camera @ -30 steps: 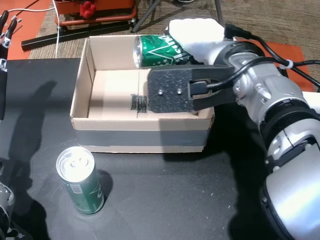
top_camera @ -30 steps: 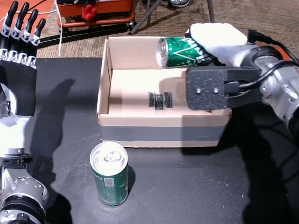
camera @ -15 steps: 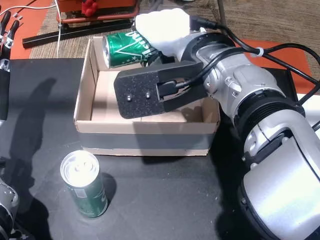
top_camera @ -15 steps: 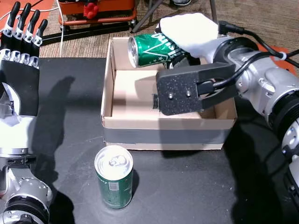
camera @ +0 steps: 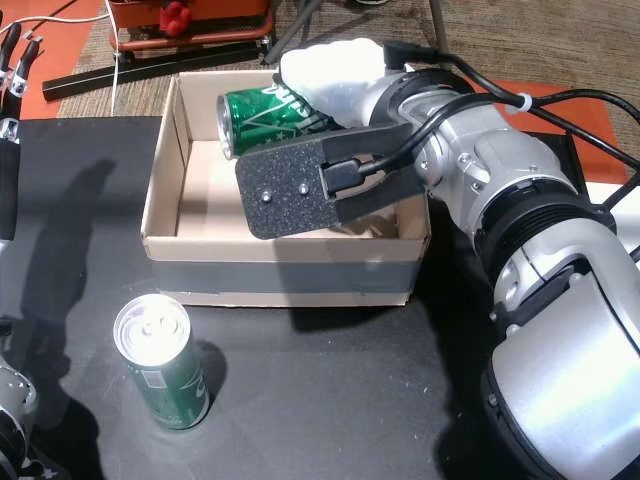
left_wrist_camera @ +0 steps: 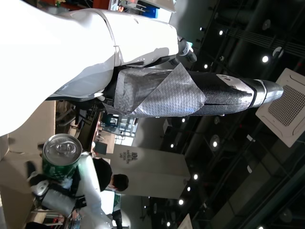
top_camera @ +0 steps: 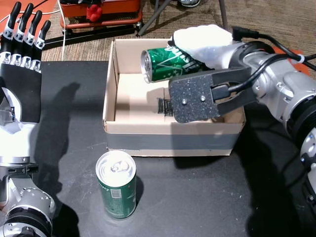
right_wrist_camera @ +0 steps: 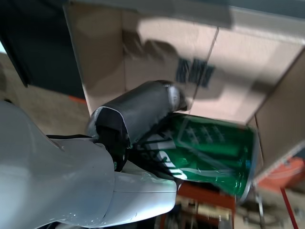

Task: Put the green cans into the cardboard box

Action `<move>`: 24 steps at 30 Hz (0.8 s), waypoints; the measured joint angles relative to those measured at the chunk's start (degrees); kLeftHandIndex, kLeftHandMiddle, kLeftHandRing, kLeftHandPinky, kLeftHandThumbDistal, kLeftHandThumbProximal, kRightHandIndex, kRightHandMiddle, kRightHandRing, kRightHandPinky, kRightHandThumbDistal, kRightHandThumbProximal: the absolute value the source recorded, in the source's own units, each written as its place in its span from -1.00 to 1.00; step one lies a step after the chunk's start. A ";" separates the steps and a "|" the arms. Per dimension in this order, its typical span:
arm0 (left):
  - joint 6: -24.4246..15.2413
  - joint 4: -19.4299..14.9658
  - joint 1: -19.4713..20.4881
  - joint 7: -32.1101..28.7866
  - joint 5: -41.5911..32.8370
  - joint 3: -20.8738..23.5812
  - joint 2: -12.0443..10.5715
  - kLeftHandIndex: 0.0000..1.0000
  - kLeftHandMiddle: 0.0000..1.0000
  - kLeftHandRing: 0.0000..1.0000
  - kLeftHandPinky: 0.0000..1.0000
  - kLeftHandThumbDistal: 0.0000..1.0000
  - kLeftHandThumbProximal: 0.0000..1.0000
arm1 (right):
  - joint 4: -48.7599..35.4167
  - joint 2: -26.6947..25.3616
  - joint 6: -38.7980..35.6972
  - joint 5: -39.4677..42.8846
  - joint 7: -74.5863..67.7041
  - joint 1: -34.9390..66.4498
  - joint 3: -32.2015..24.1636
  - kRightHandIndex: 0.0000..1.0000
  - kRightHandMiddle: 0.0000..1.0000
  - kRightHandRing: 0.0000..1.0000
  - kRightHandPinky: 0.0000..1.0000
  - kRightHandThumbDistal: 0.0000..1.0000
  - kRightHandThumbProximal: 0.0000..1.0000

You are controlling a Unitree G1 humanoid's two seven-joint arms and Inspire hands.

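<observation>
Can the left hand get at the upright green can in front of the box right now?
Probably yes: the left hand is open and raised, and bare table lies between it and the upright green can.

The right hand [camera: 335,65], white-covered, grips a green can [camera: 272,108] lying on its side, its silver end facing the view's left, held over the open cardboard box [camera: 165,190] near the far wall. A black speckled plate [camera: 300,190] on the forearm hides much of the box's inside. A second green can [camera: 162,362] stands upright on the black worktop [camera: 330,400], in front of the box and clear of it, near its left corner.
</observation>
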 measured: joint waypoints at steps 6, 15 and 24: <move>-0.20 -0.01 0.00 0.30 0.09 -0.01 0.00 0.97 0.97 0.98 1.00 0.84 1.00 | 0.05 0.13 3.18 1.65 7.10 -0.07 -1.26 0.95 0.92 0.90 0.81 1.00 -0.08; -1.01 -0.01 0.00 1.29 0.14 -0.19 0.00 0.96 0.97 0.98 1.00 0.83 1.00 | 0.03 0.72 4.87 2.09 9.20 -0.48 -1.51 0.97 1.00 1.00 0.99 1.00 -0.04; -1.09 -0.01 0.00 1.33 0.14 -0.20 0.01 0.99 0.99 1.00 1.00 0.75 1.00 | 0.03 0.83 5.20 2.54 9.51 -0.51 -1.98 0.81 0.95 1.00 0.95 1.00 -0.19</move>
